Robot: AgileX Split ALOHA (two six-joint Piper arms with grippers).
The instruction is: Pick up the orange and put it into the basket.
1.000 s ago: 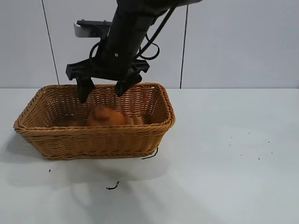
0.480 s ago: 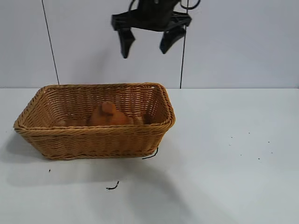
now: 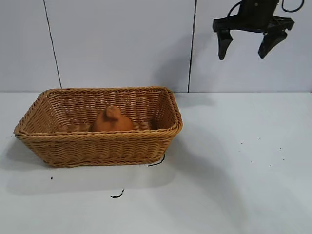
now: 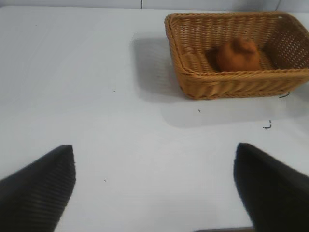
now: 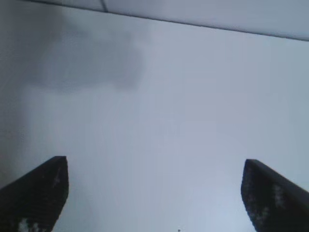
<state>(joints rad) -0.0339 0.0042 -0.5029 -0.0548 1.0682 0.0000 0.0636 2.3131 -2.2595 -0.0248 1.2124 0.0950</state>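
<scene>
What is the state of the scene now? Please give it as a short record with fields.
orange: orange lies inside the basket, knob on top
basket: basket stands on the table, toward the exterior view's left
right gripper: right gripper open, empty, high above the table, to the right of the basket
left gripper: left gripper open, empty, away from the basket
task state: orange already in basket

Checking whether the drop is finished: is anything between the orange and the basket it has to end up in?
Nothing visible does. The orange already lies inside the basket, on its floor. The right gripper hangs open, high above the table and off to the basket's right, holding nothing. The left gripper is open too, away from the basket.
</scene>
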